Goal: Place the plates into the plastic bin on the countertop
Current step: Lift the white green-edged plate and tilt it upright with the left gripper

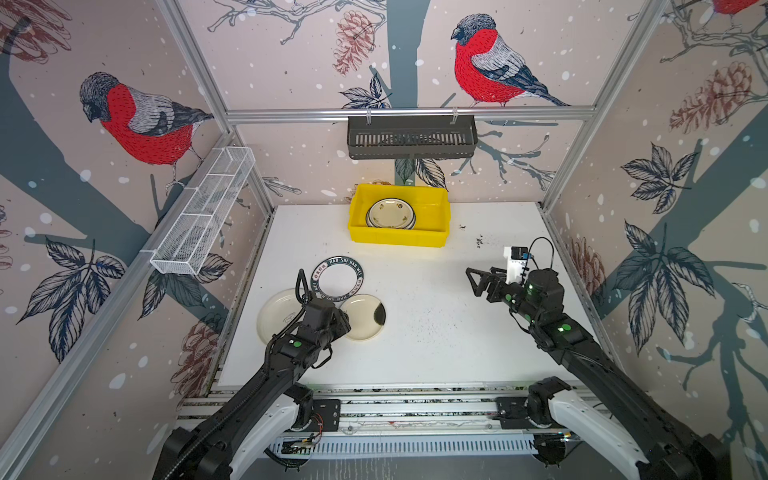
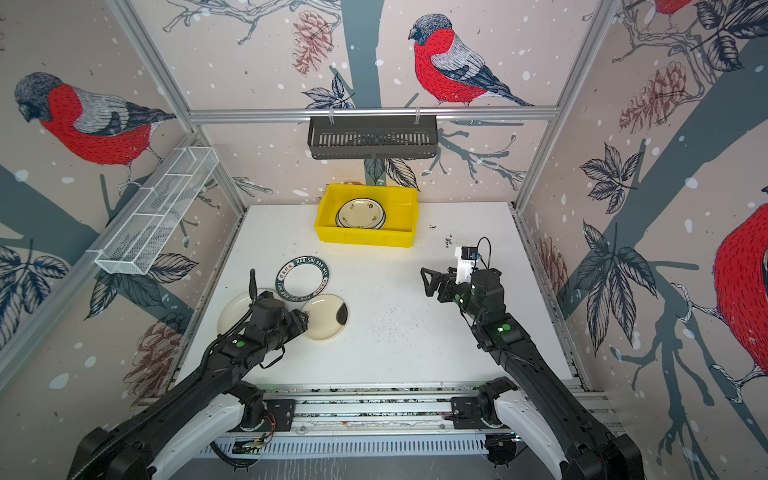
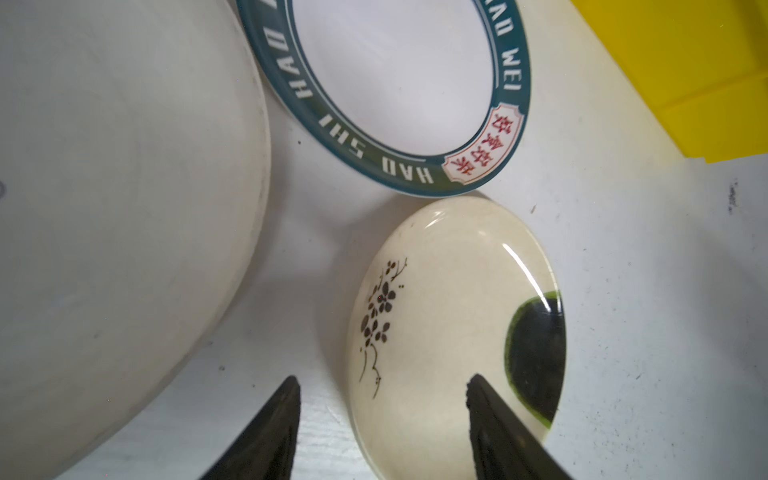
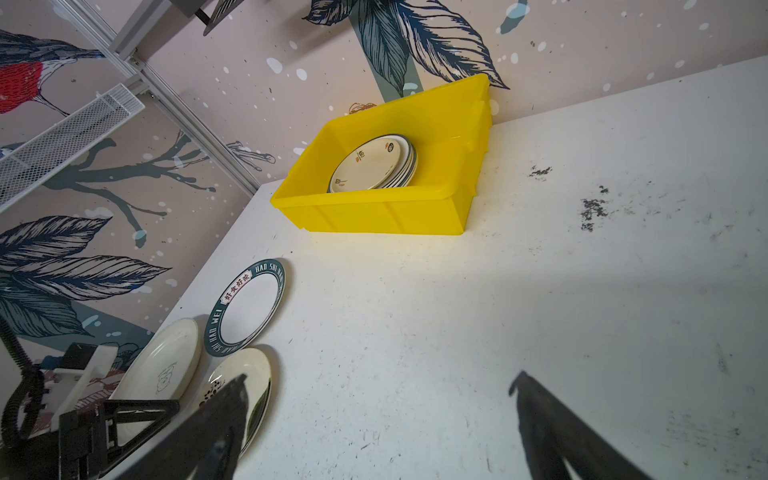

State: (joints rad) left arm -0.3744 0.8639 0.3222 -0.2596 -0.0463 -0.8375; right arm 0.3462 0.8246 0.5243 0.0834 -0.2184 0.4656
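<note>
Yellow plastic bin (image 1: 399, 239) at the far edge of the surface (image 1: 436, 299) holds stacked plates (image 1: 390, 214); left end effector (image 3: 382, 379), jaws apart, straddles the rim of the flowered plate (image 3: 436, 270); right end effector (image 4: 380, 377) gapes wide, empty.

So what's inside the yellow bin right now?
The plastic bin holds a stack of plates, top one cream with small motifs. Lower rims show; their faces and count are covered.

2 black arms: the left arm (image 1: 291, 353) and the right arm (image 1: 582, 353), each with a white shell (image 1: 262, 424) low down. Small green dots (image 1: 296, 344) glow on the links. A ribbed black cable (image 1: 299, 286) loops off the left; a thin wire (image 1: 542, 238) arcs over a white block (image 1: 513, 266) on the right. The right gripper (image 1: 471, 282) is a black triangular frame.
</note>
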